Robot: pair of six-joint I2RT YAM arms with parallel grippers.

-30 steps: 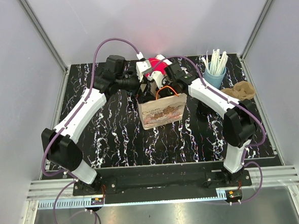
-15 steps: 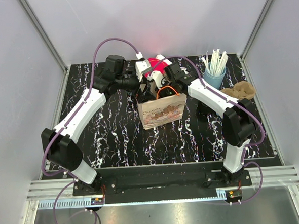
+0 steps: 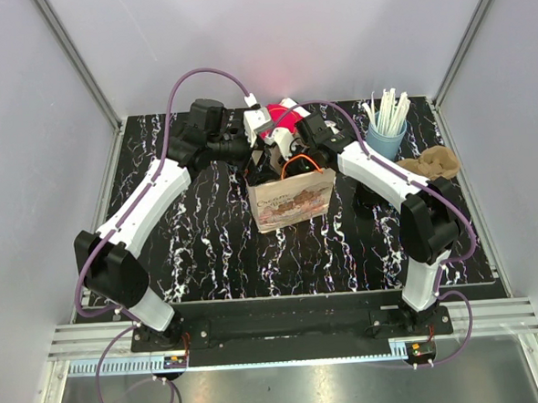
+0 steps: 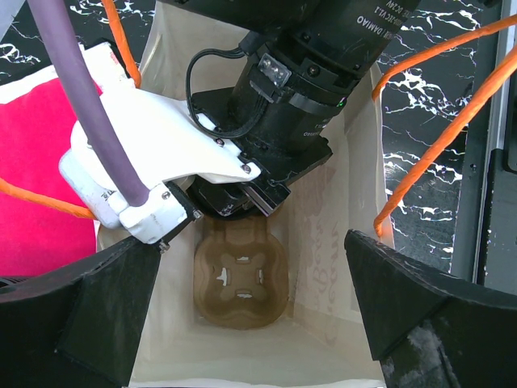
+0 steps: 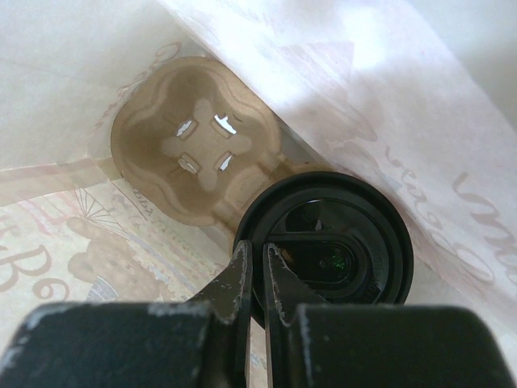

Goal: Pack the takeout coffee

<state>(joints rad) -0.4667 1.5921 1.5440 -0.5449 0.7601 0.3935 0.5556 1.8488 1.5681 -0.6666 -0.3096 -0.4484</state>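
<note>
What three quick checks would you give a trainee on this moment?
1. True or false: the left pincer is shut.
2. Fill in: the cardboard tray lies ___ the paper bag.
3. Pick one: the right pincer is shut on the rim of A) the cup's black lid, B) the cardboard tray, C) the paper bag.

Key
1. False. Its fingers stand wide apart above the bag's mouth.
2. Inside, at the bottom.
3. A.
</note>
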